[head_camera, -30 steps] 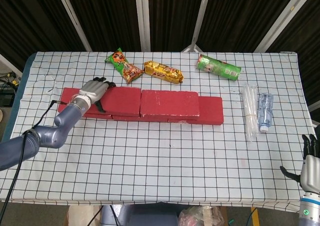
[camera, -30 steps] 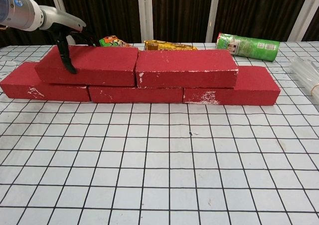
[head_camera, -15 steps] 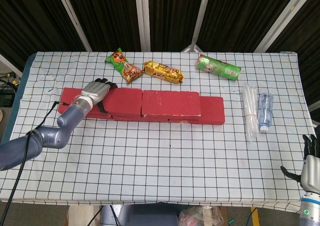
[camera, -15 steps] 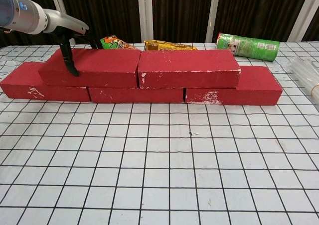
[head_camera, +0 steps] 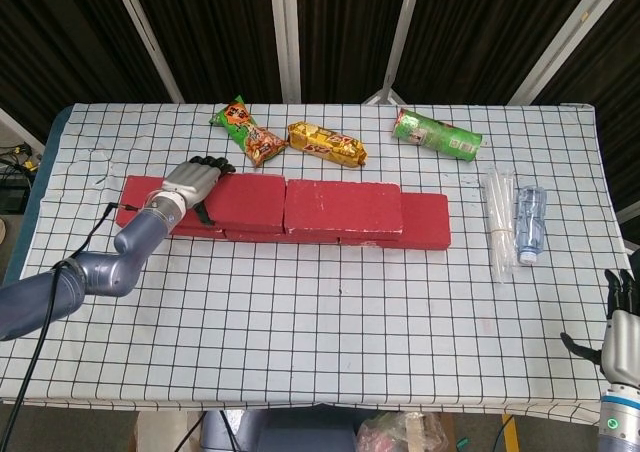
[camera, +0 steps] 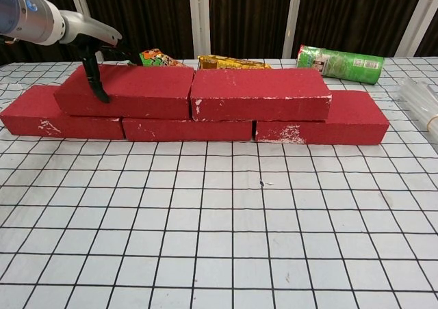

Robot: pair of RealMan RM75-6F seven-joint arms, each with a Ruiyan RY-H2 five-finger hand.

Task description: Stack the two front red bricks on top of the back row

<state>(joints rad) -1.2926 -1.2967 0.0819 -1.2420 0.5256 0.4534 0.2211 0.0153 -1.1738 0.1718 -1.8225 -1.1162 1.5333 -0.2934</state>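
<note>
Two red bricks lie end to end on top of a back row of red bricks point(head_camera: 427, 222) point(camera: 352, 119). My left hand point(head_camera: 190, 184) point(camera: 93, 52) is open around the left end of the left upper brick point(head_camera: 248, 200) point(camera: 140, 90), fingers over its top and far side, thumb on its front face. The right upper brick point(head_camera: 343, 208) point(camera: 260, 94) touches it end to end. My right hand point(head_camera: 620, 324) stands at the table's front right corner, holding nothing, fingers apart and pointing up; the chest view does not show it.
Behind the bricks lie a green snack pack point(head_camera: 246, 130), a yellow snack pack point(head_camera: 326, 143) and a green tube can point(head_camera: 436, 135) point(camera: 339, 63). A water bottle point(head_camera: 529, 222) and a clear plastic sleeve point(head_camera: 499, 222) lie at the right. Checked cloth covers the table.
The left hand has nudged the left upper brick slightly to the right, closing it against the right upper brick, which also crept right. The right hand has not moved.
</note>
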